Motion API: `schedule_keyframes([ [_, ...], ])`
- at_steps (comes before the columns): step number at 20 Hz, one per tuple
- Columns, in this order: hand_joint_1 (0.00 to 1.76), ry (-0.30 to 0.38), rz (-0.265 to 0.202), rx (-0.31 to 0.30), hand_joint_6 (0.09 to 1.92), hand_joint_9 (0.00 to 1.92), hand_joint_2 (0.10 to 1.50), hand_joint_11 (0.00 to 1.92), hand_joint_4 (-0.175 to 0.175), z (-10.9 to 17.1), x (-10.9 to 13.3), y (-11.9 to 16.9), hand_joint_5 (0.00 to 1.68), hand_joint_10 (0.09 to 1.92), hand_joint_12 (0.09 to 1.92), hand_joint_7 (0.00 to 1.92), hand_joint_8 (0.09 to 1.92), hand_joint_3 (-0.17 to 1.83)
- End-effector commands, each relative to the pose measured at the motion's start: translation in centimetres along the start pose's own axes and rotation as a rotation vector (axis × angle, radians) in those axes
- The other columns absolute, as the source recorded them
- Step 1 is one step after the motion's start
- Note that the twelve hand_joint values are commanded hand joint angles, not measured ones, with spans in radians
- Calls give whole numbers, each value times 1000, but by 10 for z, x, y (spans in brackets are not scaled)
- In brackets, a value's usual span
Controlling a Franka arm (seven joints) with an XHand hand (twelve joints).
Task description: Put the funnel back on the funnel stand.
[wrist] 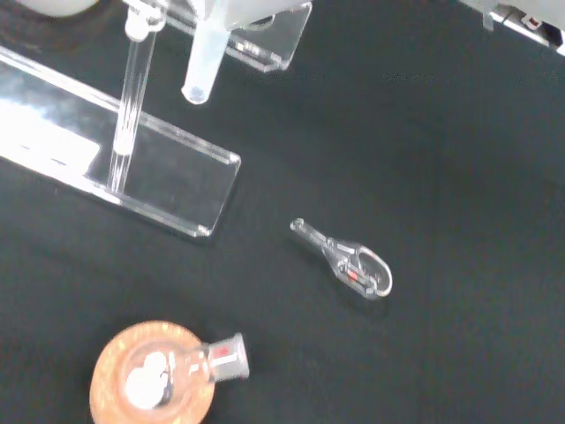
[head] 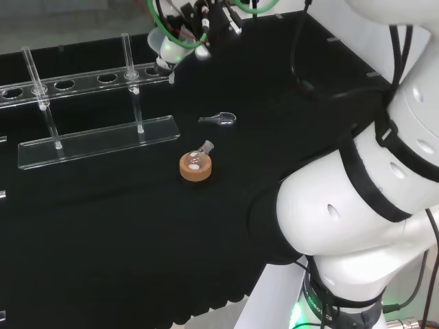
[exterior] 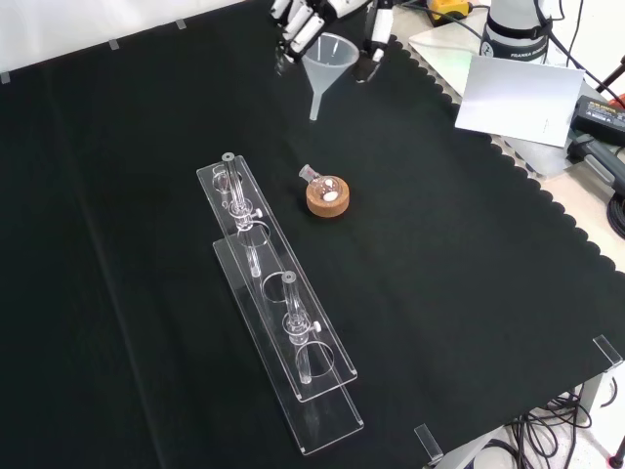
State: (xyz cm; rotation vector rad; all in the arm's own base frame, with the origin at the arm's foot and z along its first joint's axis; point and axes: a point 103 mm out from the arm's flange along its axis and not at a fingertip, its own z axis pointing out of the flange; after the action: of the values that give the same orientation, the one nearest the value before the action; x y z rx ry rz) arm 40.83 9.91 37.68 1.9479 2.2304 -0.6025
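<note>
Hand (exterior: 327, 18) raised, pinching funnel (exterior: 327, 59) upright above cloth.

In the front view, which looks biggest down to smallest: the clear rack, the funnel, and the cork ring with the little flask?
1. The clear funnel stand, by far the largest.
2. The funnel, held up in the hand.
3. The cork ring with its small flask.

The funnel and the ring look close in size, and the funnel is raised, so that order is unsure.

From my seat the hand (exterior: 327, 18) is cut off by the front view's top edge, the funnel stand (head: 82, 77) runs off the head view's left edge, and the funnel (wrist: 205, 62) shows just its stem at the wrist.
</note>
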Motion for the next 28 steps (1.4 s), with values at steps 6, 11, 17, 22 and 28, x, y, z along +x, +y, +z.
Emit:
schedule_keyframes([
  [6, 847, 22, -23, -24, 158, 1199, 736, 742, 1, -13, -11, 65, 668, 312, 1226, 765, 583, 553],
  [11, 849, 39, -30, -6, 165, 1199, 736, 754, 1, -7, -12, 91, 671, 310, 1226, 765, 583, 554],
  [17, 852, 51, -43, -3, 175, 1202, 735, 767, 1, 4, -10, 116, 670, 306, 1218, 767, 584, 555],
  [22, 854, 56, -52, -4, 182, 1192, 734, 771, 1, 10, -7, 132, 670, 300, 1215, 768, 584, 555],
  [28, 855, 59, -59, -4, 189, 1177, 733, 774, 1, 13, -3, 147, 671, 292, 1212, 769, 584, 556],
])
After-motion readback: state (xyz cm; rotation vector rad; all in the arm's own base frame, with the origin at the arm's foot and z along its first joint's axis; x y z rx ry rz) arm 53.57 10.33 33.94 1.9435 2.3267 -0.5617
